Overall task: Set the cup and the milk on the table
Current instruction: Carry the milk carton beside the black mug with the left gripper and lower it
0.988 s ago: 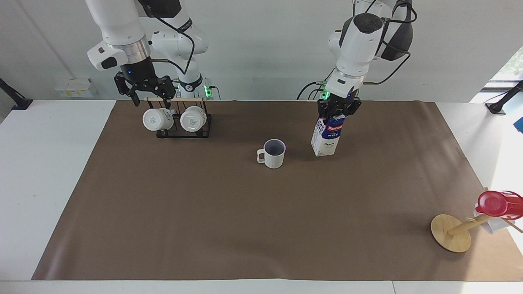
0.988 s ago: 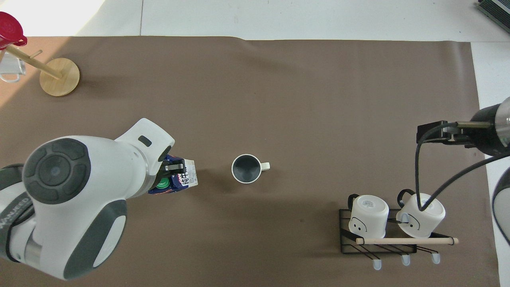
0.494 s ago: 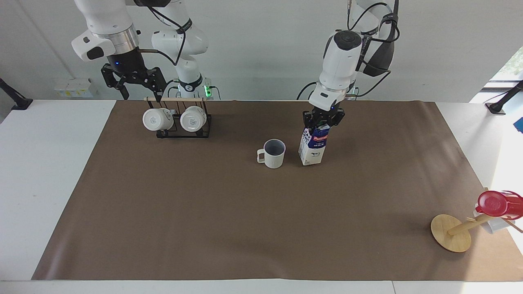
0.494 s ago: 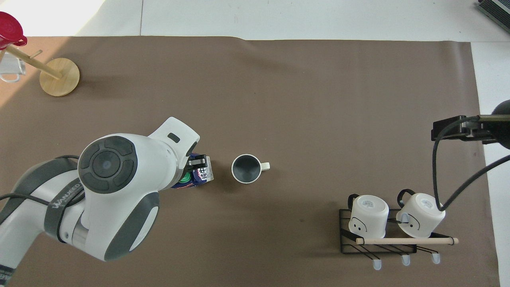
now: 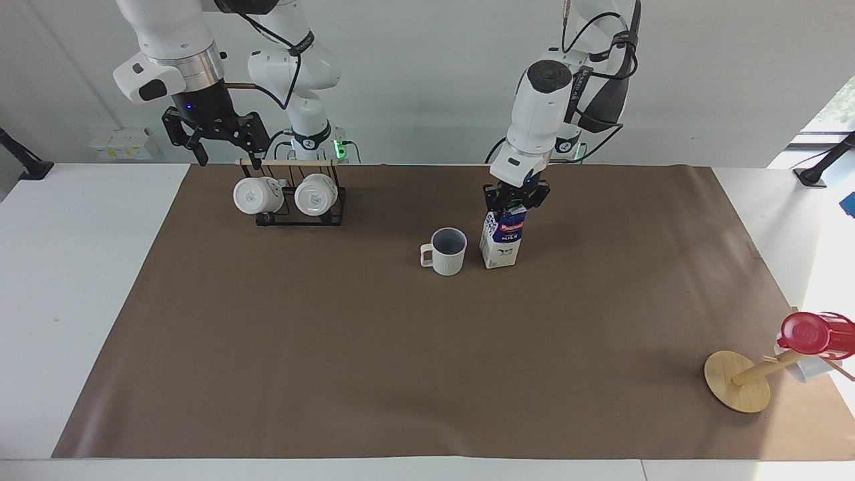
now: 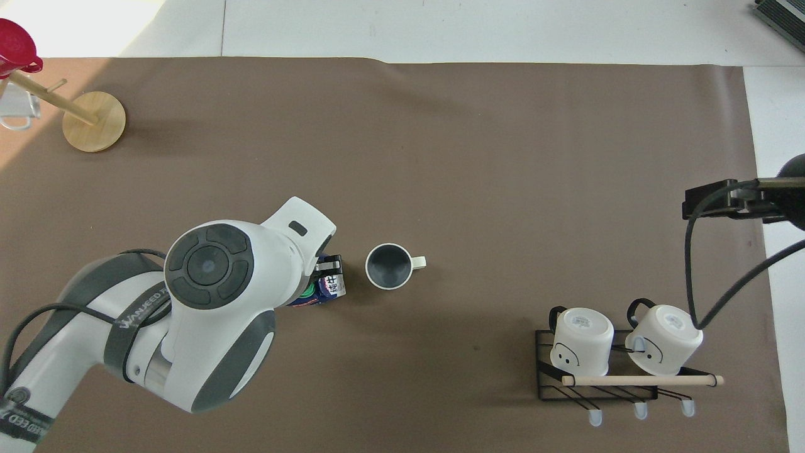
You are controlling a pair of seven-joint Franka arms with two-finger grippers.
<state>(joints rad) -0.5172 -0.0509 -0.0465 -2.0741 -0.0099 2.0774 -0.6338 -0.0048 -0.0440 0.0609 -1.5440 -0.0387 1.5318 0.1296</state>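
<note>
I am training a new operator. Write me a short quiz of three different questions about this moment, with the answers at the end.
1. True or false: the cup lies on its side.
2. What does the left gripper hold? A. the milk B. a mug on the black rack C. nothing
3. Fill in: the right gripper hangs open over the ____.

Key
1. False; it stands upright on the table beside the milk.
2. A; shut on the carton's top.
3. Mat.
</note>
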